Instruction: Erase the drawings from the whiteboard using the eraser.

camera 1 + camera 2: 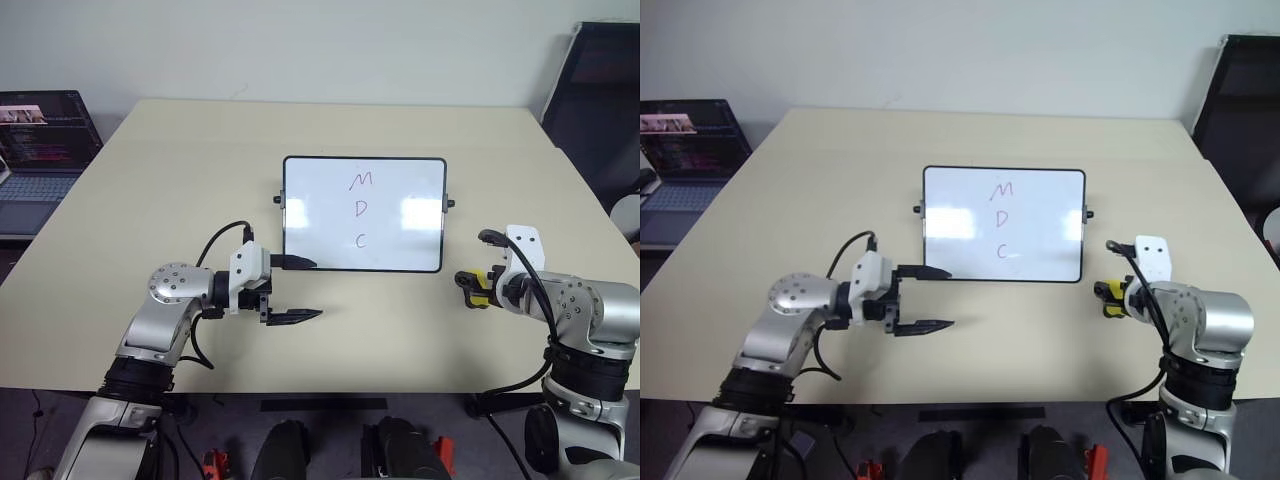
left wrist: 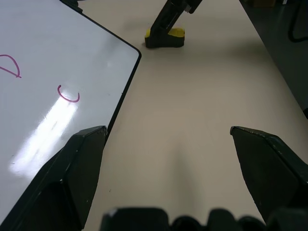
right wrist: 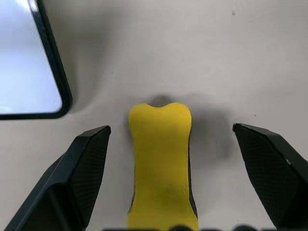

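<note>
Eraser [image 3: 161, 163] lay flat on desk [image 1: 180, 180], off whiteboard [image 1: 320, 215] lower right corner, at board's 4 o'clock. Right tool [image 3: 171, 159] hung directly over it, jaws wide, straddling; long axis ran between fingers. Left tool [image 1: 292, 290] wide, empty, farther off. Drawings [image 1: 360, 208] untouched.

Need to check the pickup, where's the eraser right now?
The eraser lies on the table, just right of the whiteboard, between the right gripper's open fingers.
</note>
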Robot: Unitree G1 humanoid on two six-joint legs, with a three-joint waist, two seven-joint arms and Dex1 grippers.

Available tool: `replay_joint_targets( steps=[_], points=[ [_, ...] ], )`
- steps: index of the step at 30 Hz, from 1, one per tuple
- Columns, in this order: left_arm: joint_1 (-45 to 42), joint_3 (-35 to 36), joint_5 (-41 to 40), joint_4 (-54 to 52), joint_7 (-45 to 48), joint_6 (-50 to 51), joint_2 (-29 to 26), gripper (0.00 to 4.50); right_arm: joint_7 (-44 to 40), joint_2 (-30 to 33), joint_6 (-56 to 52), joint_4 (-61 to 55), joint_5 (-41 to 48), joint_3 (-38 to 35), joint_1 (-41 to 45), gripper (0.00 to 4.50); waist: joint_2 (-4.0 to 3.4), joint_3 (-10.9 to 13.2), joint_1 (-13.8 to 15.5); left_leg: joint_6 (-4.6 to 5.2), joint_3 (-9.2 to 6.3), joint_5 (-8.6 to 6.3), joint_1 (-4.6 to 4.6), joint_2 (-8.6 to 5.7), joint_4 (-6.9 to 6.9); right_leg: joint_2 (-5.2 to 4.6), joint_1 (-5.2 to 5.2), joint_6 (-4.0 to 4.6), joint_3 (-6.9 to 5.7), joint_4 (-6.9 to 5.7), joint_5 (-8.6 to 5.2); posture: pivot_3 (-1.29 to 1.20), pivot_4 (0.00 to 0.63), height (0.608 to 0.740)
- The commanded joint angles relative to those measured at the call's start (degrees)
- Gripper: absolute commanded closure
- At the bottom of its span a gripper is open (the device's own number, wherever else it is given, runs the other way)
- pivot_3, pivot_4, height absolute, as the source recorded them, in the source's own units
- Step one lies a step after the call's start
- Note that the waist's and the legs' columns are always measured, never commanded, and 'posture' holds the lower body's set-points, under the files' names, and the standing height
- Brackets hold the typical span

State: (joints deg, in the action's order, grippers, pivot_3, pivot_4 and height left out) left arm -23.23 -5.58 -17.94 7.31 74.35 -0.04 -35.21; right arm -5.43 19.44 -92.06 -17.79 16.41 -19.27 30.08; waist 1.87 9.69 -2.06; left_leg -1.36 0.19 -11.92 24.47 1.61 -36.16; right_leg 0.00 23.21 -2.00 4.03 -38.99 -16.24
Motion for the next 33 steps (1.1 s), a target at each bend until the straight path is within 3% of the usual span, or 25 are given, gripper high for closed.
replay_joint_targets(
  steps=[1,22,27,29,33],
  points=[
    [-1.2,1.3,-0.8,-0.7,0.0,-0.6,-0.4,0.0,0.2,0.2,-0.4,-1.9,-0.1,-1.4,1.2,0.2,0.0,0.0,0.0,0.0,0.01,0.0,0.0,0.0,0.0,0.0,0.0,0.0,0.0,0.0,0.0,0.0,0.15,0.74],
    [-2.0,1.0,-0.4,0.5,0.0,-1.3,0.0,0.0,2.9,0.9,-0.4,-2.5,3.1,-2.3,-2.1,0.12,0.0,0.0,0.0,0.0,0.0,0.0,0.0,0.0,0.0,0.0,0.0,0.0,0.0,0.0,0.0,0.0,0.15,0.74],
    [-2.8,0.9,-0.3,1.4,0.1,-1.7,0.1,0.0,3.7,1.1,-0.4,-2.3,3.4,-3.5,-1.9,0.27,0.0,0.0,0.0,0.0,0.01,0.0,0.0,0.0,0.0,0.0,0.0,0.0,0.01,0.01,0.0,0.0,0.15,0.74],
    [-3.1,0.9,-0.3,1.7,0.1,-1.7,0.2,0.0,4.1,0.8,-0.4,-2.1,3.3,-3.8,-1.7,0.64,0.0,0.0,0.0,0.0,0.01,0.0,0.01,0.0,0.0,0.0,0.0,0.0,0.0,0.0,0.0,0.0,0.15,0.74],
    [-3.3,0.9,-0.3,2.0,0.1,-1.8,0.2,0.0,4.4,0.4,-0.4,-2.0,4.1,-3.7,-1.7,1.99,0.0,0.0,0.0,0.0,0.01,0.0,0.0,0.0,0.0,0.0,0.0,0.0,0.02,0.0,0.0,0.0,0.15,0.74]
  ],
)
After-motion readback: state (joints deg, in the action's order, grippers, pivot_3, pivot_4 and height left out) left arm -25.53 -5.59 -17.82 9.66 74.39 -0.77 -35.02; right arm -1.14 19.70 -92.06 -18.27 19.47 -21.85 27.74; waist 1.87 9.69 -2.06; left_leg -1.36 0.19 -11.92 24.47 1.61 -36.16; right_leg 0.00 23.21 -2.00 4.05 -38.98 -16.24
